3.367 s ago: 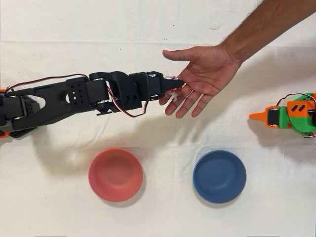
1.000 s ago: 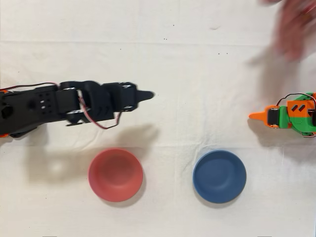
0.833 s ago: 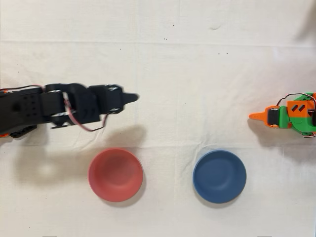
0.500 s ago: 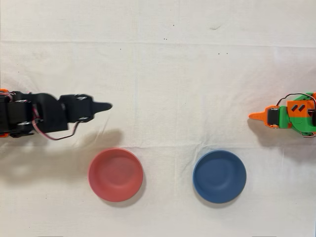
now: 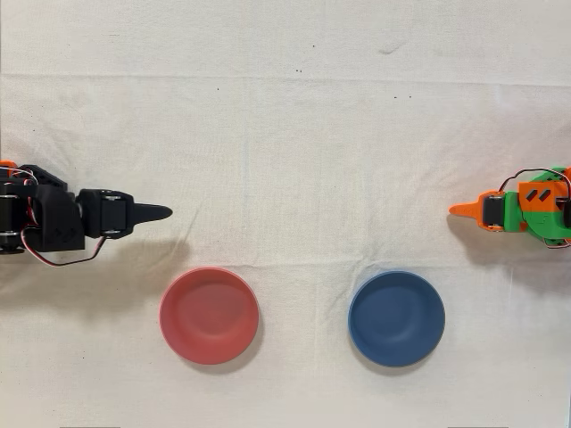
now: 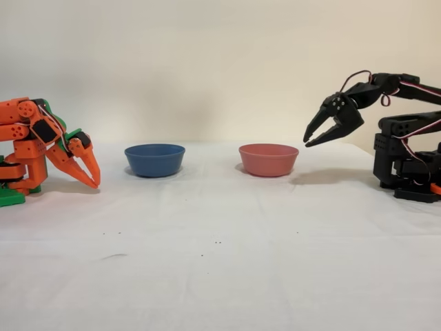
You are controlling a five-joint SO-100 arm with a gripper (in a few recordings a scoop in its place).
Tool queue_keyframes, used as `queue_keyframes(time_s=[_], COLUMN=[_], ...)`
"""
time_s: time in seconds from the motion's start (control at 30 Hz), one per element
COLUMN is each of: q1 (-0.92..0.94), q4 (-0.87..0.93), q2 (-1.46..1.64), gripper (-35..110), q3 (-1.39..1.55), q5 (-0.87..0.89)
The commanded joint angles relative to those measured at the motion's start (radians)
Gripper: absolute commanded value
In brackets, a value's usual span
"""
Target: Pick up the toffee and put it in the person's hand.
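1. Claw (image 6: 306,138) of black arm (image 5: 53,223) released: jaws a little apart in fixed view, nothing between them, tips aimed down and twd the red bowl (image 6: 268,159).
2. Hangs in air above the cloth (image 5: 294,134), touching nothing. Arm folded close over its own base at the table edge, well apart from the middle; reads as a rest pose, not a reach.
3. Toffee: whereabouts cannot tell. Not in the claw, at any rate.
4. Judged from empty claw plus tucked arm: handover prob. done, no step in hand.
5. Red bowl & blue bowl (image 5: 396,318) side by side, apart, both upright. No part in the task, prob. just distractors.
6. Orange arm (image 6: 41,145) idle at the opposite side, tips down near the cloth.
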Motion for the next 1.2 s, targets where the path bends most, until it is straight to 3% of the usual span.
queue_keyframes(time_s=[0.0, 0.6, 1.17], q1=[0.049, 0.044, 0.031], q4=[0.049, 0.064, 0.080], q2=[0.110, 0.314, 0.316], gripper=[0, 0, 0], q3=[0.041, 0.239, 0.347], q5=[0.003, 0.031, 0.011])
